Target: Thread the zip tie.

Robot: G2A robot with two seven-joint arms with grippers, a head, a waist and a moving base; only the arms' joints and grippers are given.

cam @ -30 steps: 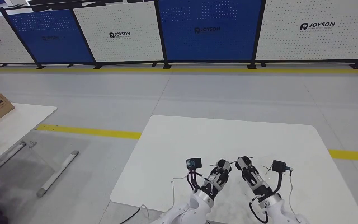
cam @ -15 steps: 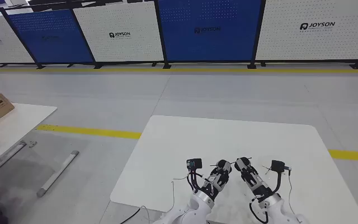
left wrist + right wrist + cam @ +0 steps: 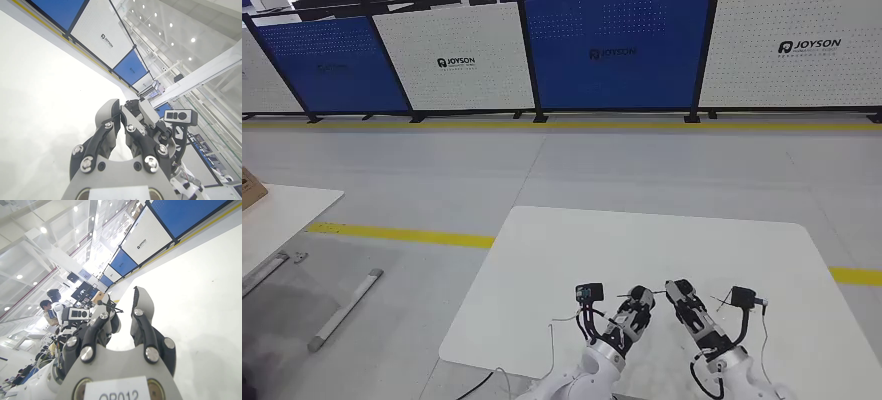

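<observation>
The zip tie (image 3: 111, 307) is a thin black strip with a small square head. It also appears as a short dark sliver (image 3: 111, 119) at my left gripper's pads. My left gripper (image 3: 120, 112) is shut on the zip tie, well above the white table (image 3: 662, 250) near its front edge. My right gripper (image 3: 122, 299) stands open right beside it, fingertips almost touching the left one's, and the tie's head pokes out past one of its fingers (image 3: 103, 315). In the top view both grippers, left (image 3: 640, 297) and right (image 3: 676, 291), sit close together.
The white table (image 3: 37, 75) stretches bare ahead of both grippers, its far edge facing a yellow floor line (image 3: 402, 235). A second table (image 3: 282, 215) stands off to the left. Blue and white panels (image 3: 612, 50) close off the back.
The right arm has shifted very slightly; the left arm holds its place with the zip tie.
</observation>
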